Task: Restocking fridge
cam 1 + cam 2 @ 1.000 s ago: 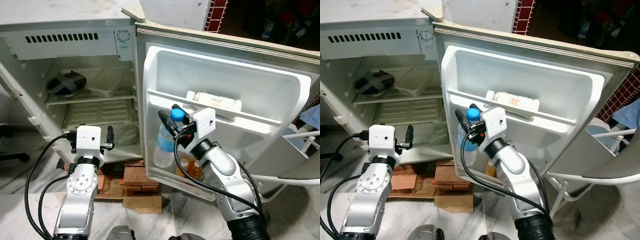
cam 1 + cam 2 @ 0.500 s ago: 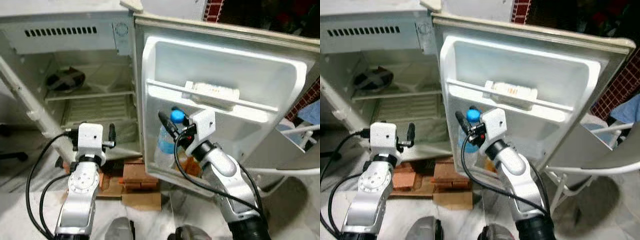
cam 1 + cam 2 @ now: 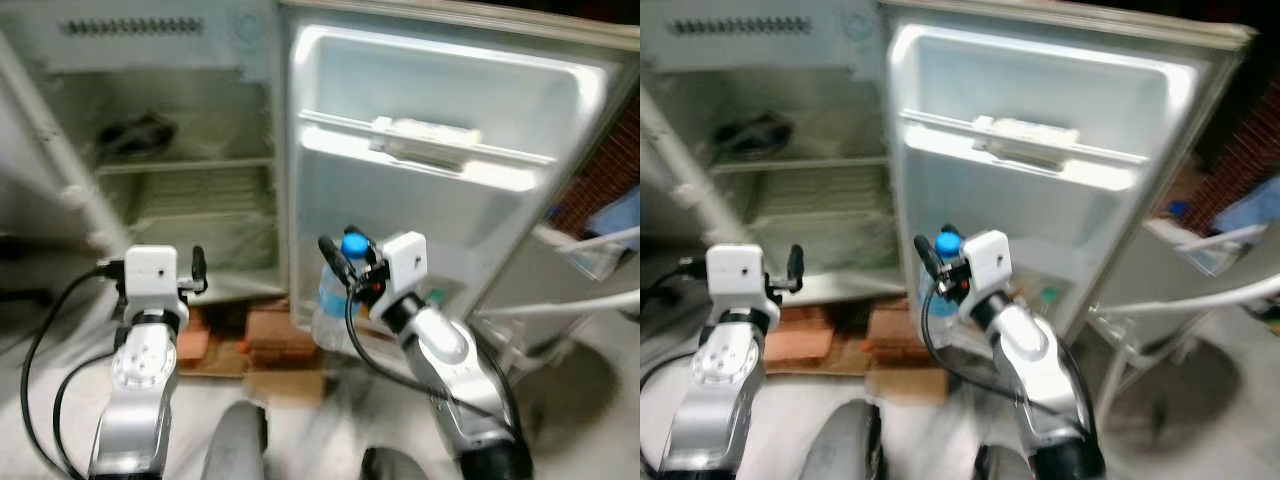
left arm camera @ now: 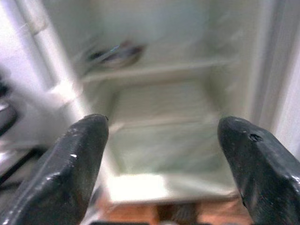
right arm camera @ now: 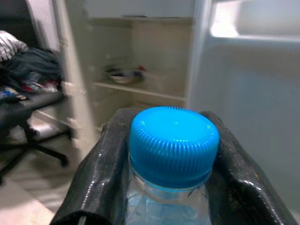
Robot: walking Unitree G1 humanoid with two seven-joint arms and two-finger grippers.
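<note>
The small white fridge (image 3: 170, 120) stands open, its door (image 3: 440, 190) swung out to the right. My right gripper (image 3: 340, 258) is shut on the neck of a clear water bottle (image 3: 330, 305) with a blue cap (image 5: 173, 143), held in front of the door's lower part. Its black fingers (image 5: 101, 173) close on both sides of the neck under the cap. A white flat box (image 3: 425, 140) lies on the door's upper rack. My left gripper (image 4: 164, 154) is open, held low before the fridge's shelves (image 4: 159, 108), with nothing between its fingers.
A dark bowl (image 3: 135, 135) sits on the fridge's upper shelf. Red bricks (image 3: 265, 335) and cardboard lie under the fridge front. A white chair frame (image 3: 590, 290) stands to the right. An office chair (image 5: 28, 108) with clothes is off to the fridge's far side.
The whole picture has shifted and blurred, so the camera has moved back and down. The right gripper still holds the bottle, now lower against the door. The left gripper remains open.
</note>
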